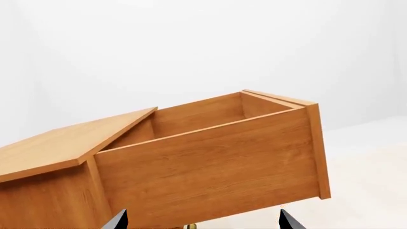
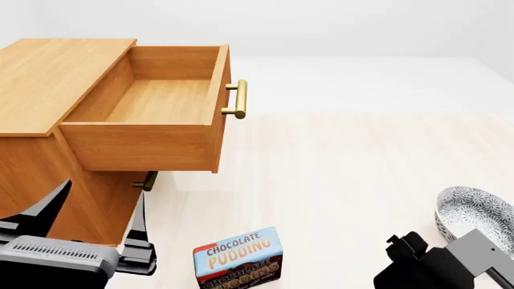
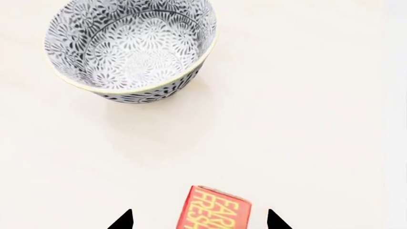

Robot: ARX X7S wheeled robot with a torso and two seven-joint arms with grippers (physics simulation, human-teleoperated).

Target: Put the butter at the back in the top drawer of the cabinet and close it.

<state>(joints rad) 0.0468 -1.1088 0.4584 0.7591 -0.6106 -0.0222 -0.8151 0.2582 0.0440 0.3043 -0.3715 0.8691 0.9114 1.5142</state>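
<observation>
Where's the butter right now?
Only the right wrist view shows the butter: it stands on the pale floor between the open right gripper's fingertips, with the patterned bowl beyond it. The head view doesn't show it.

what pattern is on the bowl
The bowl has a black-and-white floral pattern with a pale rim, clearest in the right wrist view.

The top drawer [image 2: 153, 102] stands pulled out with nothing above its mouth, so a hand could come down into it freely. On the floor, the pudding box [image 2: 238, 260] and patterned bowl [image 2: 473, 212] sit well apart, with bare floor between.
</observation>
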